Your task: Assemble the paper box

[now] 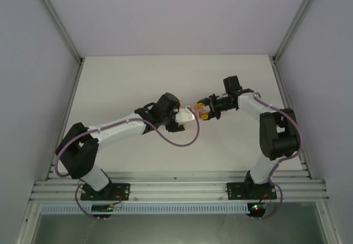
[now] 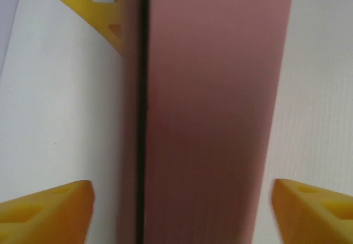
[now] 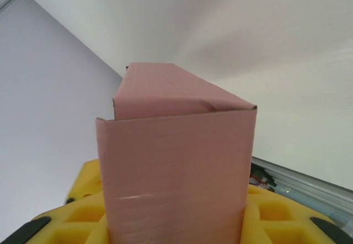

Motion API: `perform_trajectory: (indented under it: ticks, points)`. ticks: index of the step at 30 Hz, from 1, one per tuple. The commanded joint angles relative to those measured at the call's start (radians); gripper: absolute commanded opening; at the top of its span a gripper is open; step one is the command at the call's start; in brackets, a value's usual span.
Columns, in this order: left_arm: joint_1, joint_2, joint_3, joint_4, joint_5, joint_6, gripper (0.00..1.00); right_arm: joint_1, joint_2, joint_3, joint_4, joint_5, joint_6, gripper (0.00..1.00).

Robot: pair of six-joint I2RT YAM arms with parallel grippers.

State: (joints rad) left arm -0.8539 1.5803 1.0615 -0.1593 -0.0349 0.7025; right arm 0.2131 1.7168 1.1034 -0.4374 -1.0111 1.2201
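Paper box (image 3: 176, 167) is clamped by the right gripper (image 1: 205, 110) from 3 o'clock, with the left gripper (image 2: 182, 191) straddling it from 9 o'clock, jaws apart.

I see my left arm (image 1: 115, 126) and right arm (image 1: 255, 103) as white tubes between chunky black joints. A purple cable (image 1: 176, 144) loops along each. Black base plates (image 1: 105, 191) carry small boards, one showing a red light (image 1: 257, 206). My fingers (image 2: 49, 211) are yellow moulded plastic with recessed pockets.
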Motion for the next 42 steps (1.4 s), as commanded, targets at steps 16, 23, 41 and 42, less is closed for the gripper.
perform_trajectory:
  ticks: [16,23,41,42]
  points:
    - [0.048,-0.028,0.071,-0.100,0.046,0.049,0.39,-0.063,-0.092,0.005,-0.075,0.100,-0.172,0.71]
    - [0.088,0.006,0.186,-0.391,0.146,0.045,0.37,-0.123,-0.177,-0.029,-0.015,0.279,-0.396,0.99]
    - [0.193,0.288,0.500,-0.810,0.321,0.066,0.35,0.148,-0.362,-0.213,0.297,0.789,-1.317,0.99]
    - [0.193,0.292,0.502,-0.809,0.325,0.070,0.35,0.156,-0.377,-0.244,0.340,0.799,-1.338,1.00]
